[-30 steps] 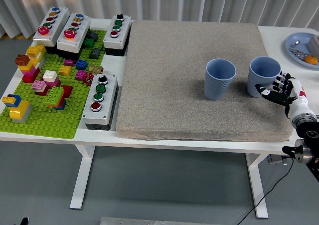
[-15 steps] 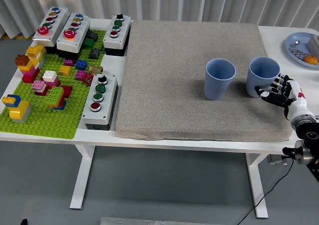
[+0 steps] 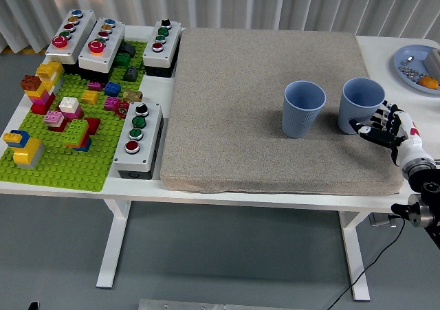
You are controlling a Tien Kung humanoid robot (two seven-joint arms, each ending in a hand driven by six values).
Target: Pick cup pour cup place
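The right-hand pale blue ribbed plastic cup is standing upright near the right edge of the grey felt mat, its mouth facing up, so its long axis is running straight up and down. From where I'm standing, the robot's black-and-white right hand is sitting just beside it, low on the cup's right and slightly toward the near edge, so the cup is lying to the hand's left and a touch farther away. The fingers are spread and loosely bent, pointing at the cup's lower wall; they are closing on nothing, and I cannot tell whether the tips are brushing the wall or just short of it. The second, matching blue cup is standing upright a little farther left, apart from the first. The left hand is not showing at all, so the right one is clearly the nearer for a sideways grasp.
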